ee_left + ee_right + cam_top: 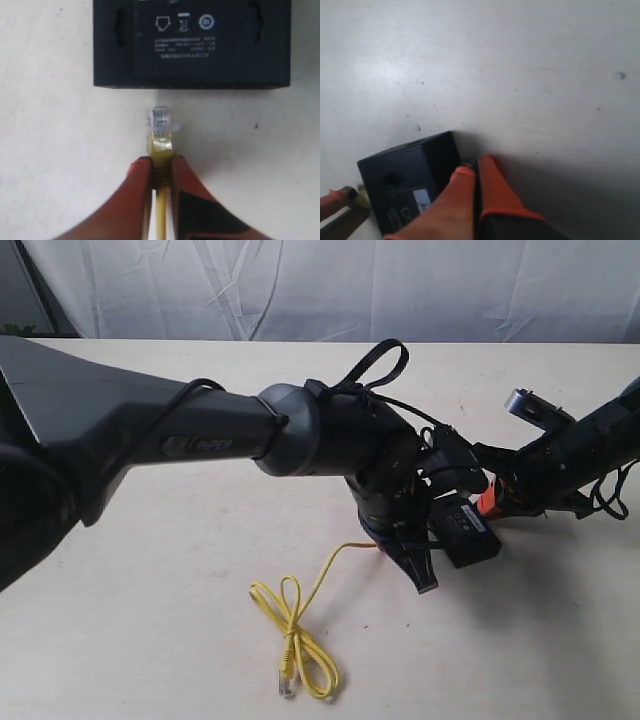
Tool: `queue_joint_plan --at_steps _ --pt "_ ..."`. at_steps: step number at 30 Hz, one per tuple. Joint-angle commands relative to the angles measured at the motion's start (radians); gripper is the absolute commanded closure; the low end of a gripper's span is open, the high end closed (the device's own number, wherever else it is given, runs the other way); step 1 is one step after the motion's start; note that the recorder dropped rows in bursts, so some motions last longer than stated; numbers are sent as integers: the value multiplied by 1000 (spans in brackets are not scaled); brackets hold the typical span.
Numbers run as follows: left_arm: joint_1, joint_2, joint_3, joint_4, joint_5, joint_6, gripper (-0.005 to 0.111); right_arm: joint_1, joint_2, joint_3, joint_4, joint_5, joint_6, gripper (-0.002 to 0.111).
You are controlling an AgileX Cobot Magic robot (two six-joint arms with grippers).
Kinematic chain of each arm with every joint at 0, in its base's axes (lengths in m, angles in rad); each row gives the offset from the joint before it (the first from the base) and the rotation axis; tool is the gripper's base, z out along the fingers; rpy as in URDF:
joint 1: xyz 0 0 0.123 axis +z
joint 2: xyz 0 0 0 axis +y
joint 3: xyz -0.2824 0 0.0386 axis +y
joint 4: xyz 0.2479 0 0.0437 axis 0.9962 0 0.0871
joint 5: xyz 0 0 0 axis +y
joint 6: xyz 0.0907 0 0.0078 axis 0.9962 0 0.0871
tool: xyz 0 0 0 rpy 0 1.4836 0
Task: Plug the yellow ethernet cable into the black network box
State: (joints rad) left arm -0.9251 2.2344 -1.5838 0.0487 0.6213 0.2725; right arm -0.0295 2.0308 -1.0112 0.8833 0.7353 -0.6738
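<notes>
The left gripper (161,167) presents the yellow ethernet cable (160,150) to the black network box (190,45).
Its jaws pinch the cord just behind the clear plug (160,119), which points at the box's near side, close but not touching. The right gripper (476,167), jaws pressed together on nothing, sits against a box edge away from the plug. The cable's knotted remainder lies on the table (150,590), farther from the box.

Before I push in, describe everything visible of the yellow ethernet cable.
The yellow ethernet cable is a thin, bright-yellow cord with clear plastic plugs. Its slack lies in a loose knotted loop on the table. The left gripper pinches one end behind the plug, which points at the black network box, just short, not inserted.
</notes>
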Motion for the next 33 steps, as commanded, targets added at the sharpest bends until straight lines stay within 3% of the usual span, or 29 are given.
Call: queue_joint_plan --at_steps 1,11,33 --pt "20 -7 -6 5 -13 -8 107 8 8 11 -19 10 -11 109" --pt "16 -7 -6 -66 -84 0 107 8 8 11 2 12 -9 109" --pt "14 12 -7 -5 -91 24 107 12 8 11 58 21 -88 109"
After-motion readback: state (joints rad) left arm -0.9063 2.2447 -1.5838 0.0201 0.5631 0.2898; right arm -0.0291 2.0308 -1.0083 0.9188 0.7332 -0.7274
